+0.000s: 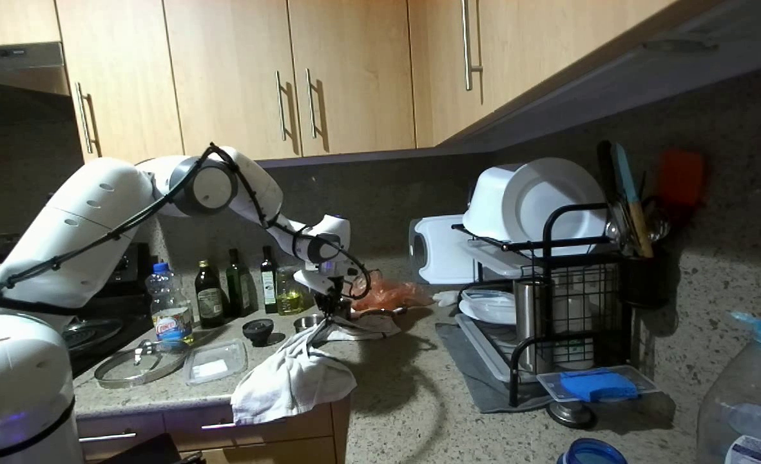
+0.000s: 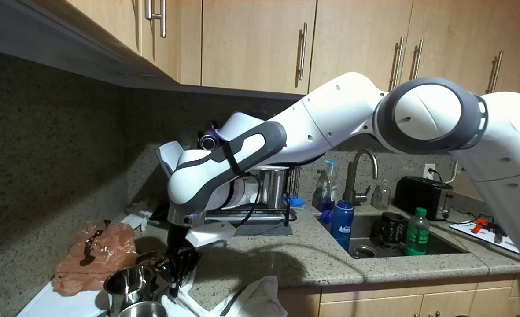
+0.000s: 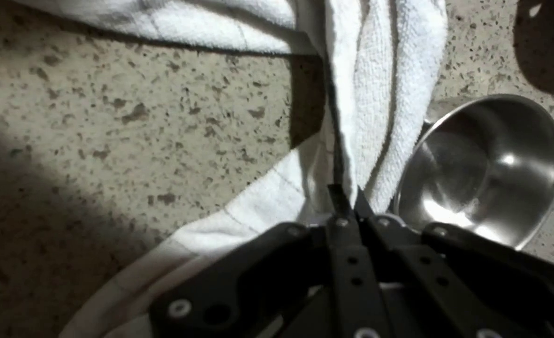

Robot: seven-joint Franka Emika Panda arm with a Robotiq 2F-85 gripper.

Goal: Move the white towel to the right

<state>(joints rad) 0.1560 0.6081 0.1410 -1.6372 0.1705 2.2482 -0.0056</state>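
The pincer (image 3: 349, 198) clamps the white towel (image 1: 293, 383) tight (print (image 2: 83, 273) on the orange bag (image 2: 115, 248) is illegible).

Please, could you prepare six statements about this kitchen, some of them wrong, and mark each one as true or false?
1. The end effector pinches the white towel. True.
2. A green-capped bottle and a mug are in the sink. True.
3. The towel lies inside the sink. False: it rests partly on the counter and hangs past its edge.
4. The bottle lies on its side. False: it stands upright.
5. A metal cup is beside the towel. True.
6. The mug is white. False: it is black.
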